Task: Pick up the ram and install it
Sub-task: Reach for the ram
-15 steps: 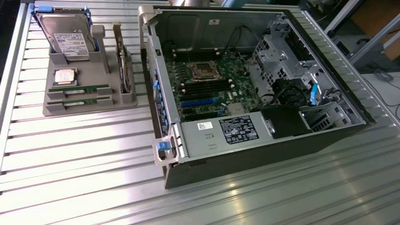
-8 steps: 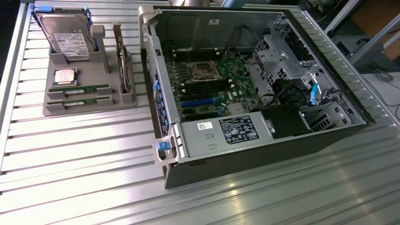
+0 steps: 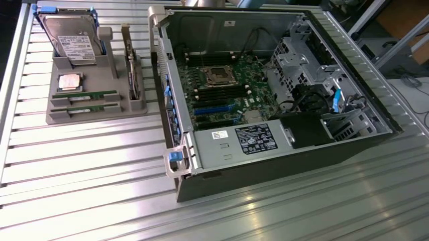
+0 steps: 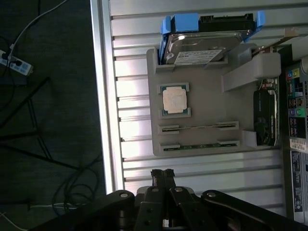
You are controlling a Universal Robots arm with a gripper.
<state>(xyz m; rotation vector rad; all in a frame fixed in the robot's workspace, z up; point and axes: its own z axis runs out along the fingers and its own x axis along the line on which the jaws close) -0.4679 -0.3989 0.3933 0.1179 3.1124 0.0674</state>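
The ram (image 3: 85,94) stands on edge in the grey holder (image 3: 60,118) on the counter (image 3: 100,165), beside the open computer (image 3: 282,168). It looks thin, light, stiff and easy to break, so it is best held by its long flat sides. The fingers (image 4: 157,177) are closed and hold nothing.

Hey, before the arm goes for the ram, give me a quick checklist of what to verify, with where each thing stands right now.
1. Ram seated in the gray holder: ok, two sticks side by side.
2. Hand open for a grasp: not ok, shut and empty.
3. Hand over the ram: not ok, apart from the holder.
4. Computer case open: ok, motherboard exposed.
5. Memory slots latches open: cannot tell.
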